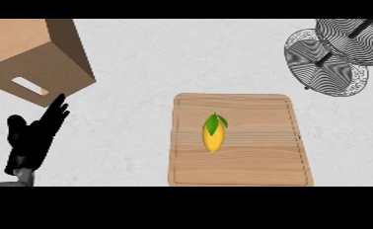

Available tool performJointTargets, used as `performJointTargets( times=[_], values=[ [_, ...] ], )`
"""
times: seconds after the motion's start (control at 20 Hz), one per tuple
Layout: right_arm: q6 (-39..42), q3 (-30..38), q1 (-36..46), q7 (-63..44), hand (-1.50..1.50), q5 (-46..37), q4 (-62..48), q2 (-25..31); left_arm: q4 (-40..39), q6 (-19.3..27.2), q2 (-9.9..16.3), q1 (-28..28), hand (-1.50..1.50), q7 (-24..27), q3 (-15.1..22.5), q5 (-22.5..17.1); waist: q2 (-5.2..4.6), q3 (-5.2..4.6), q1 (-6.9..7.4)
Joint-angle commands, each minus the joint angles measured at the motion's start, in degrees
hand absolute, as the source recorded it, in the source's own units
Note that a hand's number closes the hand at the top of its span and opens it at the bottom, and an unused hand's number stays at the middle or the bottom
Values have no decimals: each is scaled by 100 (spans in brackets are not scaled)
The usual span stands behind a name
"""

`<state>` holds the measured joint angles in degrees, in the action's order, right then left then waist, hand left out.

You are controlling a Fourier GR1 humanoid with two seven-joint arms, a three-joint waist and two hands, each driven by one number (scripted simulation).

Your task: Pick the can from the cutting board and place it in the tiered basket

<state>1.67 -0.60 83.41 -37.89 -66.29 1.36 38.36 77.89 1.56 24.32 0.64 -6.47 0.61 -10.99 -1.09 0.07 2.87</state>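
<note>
My left hand [33,136] rests at the view's lower left, fingers straight and up, holding nothing. My right hand does not show, so I cannot say anything of it.

The board [241,171] lies on the desk [146,75] ahead of me, towards the right. I see no can on it. What lies near its middle is a yellow fruit [212,135] with green leaves at its far end, lengthwise, apart from every edge. So the thing I am told to fetch is not in sight; the fruit is the only thing there to pick.

The basket [331,60], wire, two round tiers, stands at the far right corner, well apart from the board. A box [40,57] with a slot handle sits at the far left, just beyond my left hand.

I judge nothing is done yet: the step is the reach. The board and basket both lie to my right, so the right hand suits best. I would come down over the fruit's middle, thumb and fingers across its narrow width, clear of the leaves, then lift straight before swinging towards the basket, minding the posts that stand up from the tiers.
</note>
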Motion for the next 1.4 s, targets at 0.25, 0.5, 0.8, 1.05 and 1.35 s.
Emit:
performJointTargets(
  times=[0.25, 0.5, 0.8, 1.05, 1.35],
  values=[
    [-813, 326, -213, 40, -150, 342, 742, 152, -21, -98, 22, 118, 0, -13, -141, -12, 42, -3, -70],
    [-1596, 592, 86, -408, -150, 487, 1036, 535, 6, -129, 17, 58, 0, -128, -143, -35, 9, -2, -4],
    [-1741, 1215, 23, -1067, -150, 1091, 1439, 679, -67, -76, -53, 388, 0, 114, -184, 81, 144, -8, -277],
    [-2232, 1981, -370, -522, -150, 1977, 2204, 861, -81, 143, -120, 498, 0, 81, -305, 100, 261, -1, -580],
    [-1929, 2547, -1199, 87, -150, 2887, 3295, 873, -180, 4, -4, 716, 0, 133, -485, -10, 330, -2, -822]
  ],
)
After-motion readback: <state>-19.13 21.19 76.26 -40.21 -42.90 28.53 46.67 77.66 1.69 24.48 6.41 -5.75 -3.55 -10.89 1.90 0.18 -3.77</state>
